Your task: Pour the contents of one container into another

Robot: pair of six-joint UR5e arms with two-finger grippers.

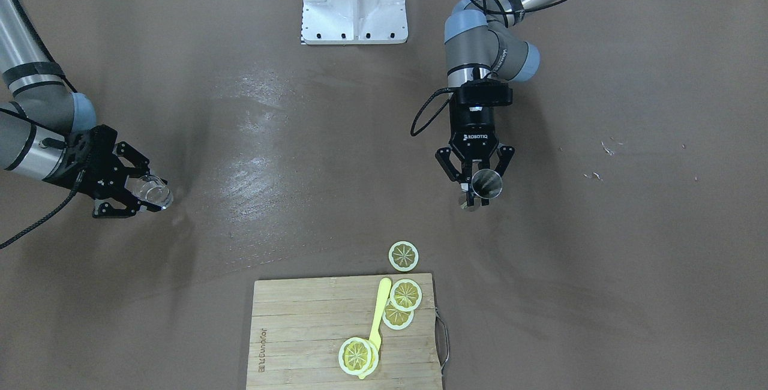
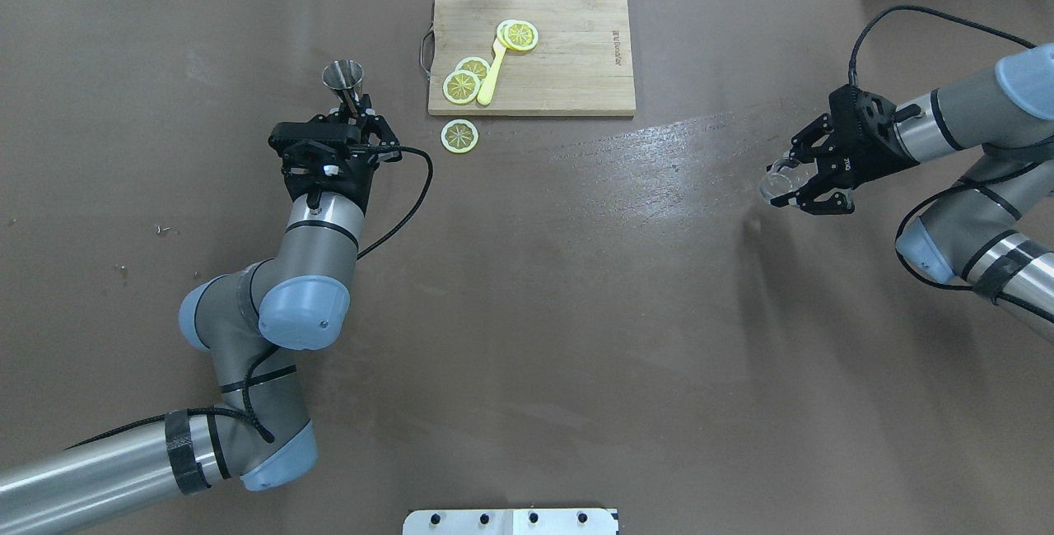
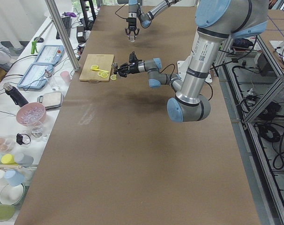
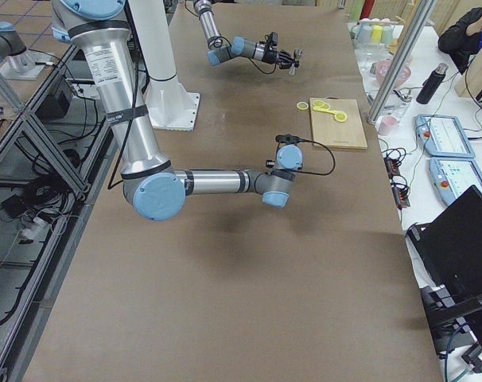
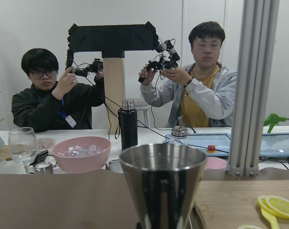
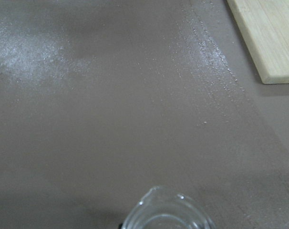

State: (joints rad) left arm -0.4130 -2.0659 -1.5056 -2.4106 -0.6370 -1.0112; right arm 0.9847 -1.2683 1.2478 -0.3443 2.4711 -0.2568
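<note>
Overhead exterior view: left gripper (image 2: 352, 113) clasps the steel jigger (image 2: 343, 76) upright, left of the cutting board (image 2: 576, 66). Right gripper (image 2: 789, 183) grips the glass tumbler (image 2: 776, 183) at far right, well apart. Judged step: bringing the vessels together. Next, the tumbler's lip must sit above the jigger's mouth before tilting.

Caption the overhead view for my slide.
Left gripper holds the steel jigger, right gripper holds the glass tumbler, far apart.
</note>
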